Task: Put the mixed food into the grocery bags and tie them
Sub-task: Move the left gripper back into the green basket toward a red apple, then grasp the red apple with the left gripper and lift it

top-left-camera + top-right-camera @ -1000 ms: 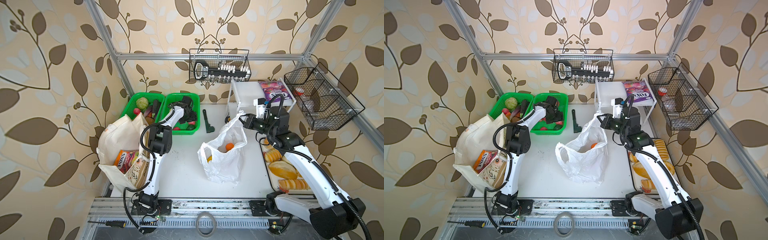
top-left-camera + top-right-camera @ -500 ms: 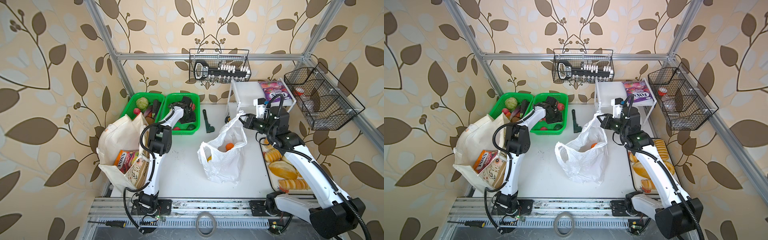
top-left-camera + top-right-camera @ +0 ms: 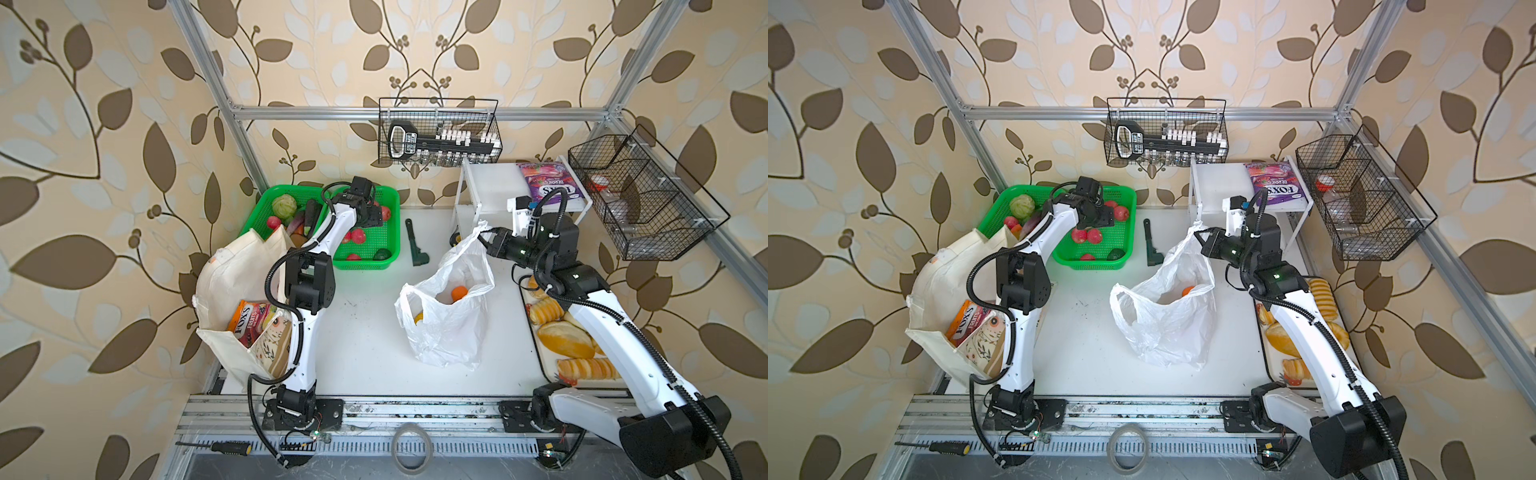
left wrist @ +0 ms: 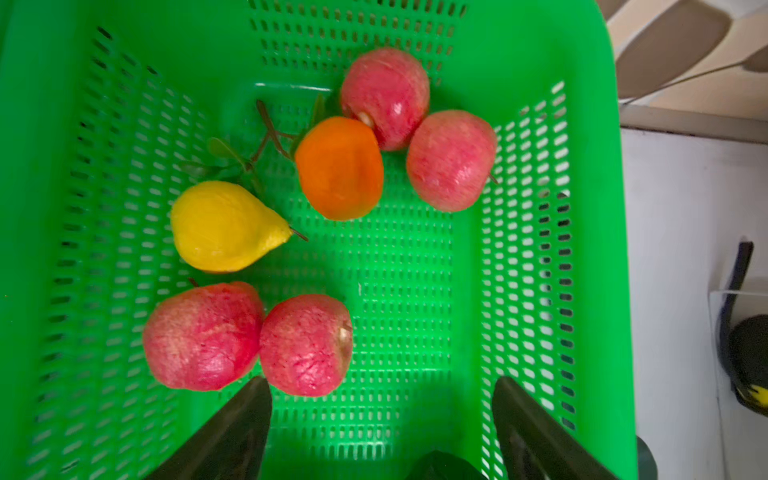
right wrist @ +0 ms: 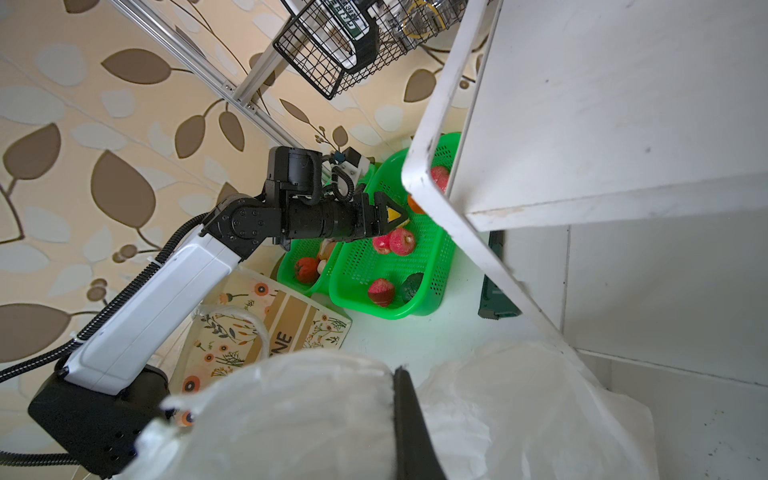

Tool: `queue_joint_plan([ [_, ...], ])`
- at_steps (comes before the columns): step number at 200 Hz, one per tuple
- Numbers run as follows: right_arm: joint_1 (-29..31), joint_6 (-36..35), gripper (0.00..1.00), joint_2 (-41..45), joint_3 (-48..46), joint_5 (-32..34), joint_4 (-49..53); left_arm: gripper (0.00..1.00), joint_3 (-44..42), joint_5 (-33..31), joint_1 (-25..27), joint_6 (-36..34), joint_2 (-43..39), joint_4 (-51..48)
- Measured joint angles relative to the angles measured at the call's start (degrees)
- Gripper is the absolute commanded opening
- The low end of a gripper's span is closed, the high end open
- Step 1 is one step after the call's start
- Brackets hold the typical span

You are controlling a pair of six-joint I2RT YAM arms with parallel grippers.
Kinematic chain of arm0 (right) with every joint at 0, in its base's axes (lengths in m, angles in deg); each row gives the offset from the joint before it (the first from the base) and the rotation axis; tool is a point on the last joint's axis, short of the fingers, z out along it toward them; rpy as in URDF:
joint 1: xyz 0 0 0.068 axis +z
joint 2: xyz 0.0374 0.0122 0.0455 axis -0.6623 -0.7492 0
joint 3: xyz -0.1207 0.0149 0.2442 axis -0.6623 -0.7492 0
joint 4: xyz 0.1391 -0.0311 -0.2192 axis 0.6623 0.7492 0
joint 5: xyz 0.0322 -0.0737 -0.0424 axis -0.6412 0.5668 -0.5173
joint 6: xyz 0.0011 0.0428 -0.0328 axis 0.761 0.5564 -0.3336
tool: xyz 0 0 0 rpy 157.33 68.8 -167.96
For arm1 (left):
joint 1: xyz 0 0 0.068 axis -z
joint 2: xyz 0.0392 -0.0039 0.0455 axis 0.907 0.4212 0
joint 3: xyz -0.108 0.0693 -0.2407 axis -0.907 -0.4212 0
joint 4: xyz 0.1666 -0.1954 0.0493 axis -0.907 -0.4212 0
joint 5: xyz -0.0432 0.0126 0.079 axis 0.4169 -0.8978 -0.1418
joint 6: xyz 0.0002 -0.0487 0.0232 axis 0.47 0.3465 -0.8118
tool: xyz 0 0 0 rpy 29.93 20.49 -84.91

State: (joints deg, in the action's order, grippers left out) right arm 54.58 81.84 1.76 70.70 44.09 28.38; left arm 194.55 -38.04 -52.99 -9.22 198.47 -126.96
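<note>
Green mesh basket [image 4: 540,62] lies under our left gripper [image 4: 379,386], its fingers [image 4: 232,432] wide apart and empty, near red apples [image 4: 305,345], an orange fruit [image 4: 338,168] and a yellow pear [image 4: 224,226]. We see the right gripper [image 3: 482,240] pinched closed on a handle of the white plastic bag [image 3: 449,332], which has a second orange [image 3: 458,293] inside. The FOX'S pouch [image 3: 249,322] sits in the cloth tote [image 3: 232,266]; the purple packet [image 3: 548,183] lies on the white shelf [image 3: 490,187].

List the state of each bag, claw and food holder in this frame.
white plastic bag: mouth open, untied, orange inside.
right claw: shut on the white plastic bag's handle.
left claw: open, empty.
cloth tote: open, untied, FOX'S pouch inside.
fruit basket: holds apples, not yet emptied.
purple packet: flat on shelf.
</note>
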Motion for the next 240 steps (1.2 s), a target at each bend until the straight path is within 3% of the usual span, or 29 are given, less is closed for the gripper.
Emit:
queue_joint_plan([
  [90, 0.0, 0.0, 0.00, 0.0, 0.0, 0.0, 0.0, 0.79, 1.2, -0.3, -1.3, -1.0, 8.4, -0.8],
  [193, 0.0, 0.0, 0.00, -0.3, 0.0, 0.0, 0.0, 0.73, 1.6, 0.2, -1.3, -1.7, 9.3, -0.9],
  [240, -0.1, 0.0, 0.00, -0.3, 0.0, 0.0, 0.0, 0.54, 1.6, 1.8, -1.3, -2.8, 9.3, -0.8],
])
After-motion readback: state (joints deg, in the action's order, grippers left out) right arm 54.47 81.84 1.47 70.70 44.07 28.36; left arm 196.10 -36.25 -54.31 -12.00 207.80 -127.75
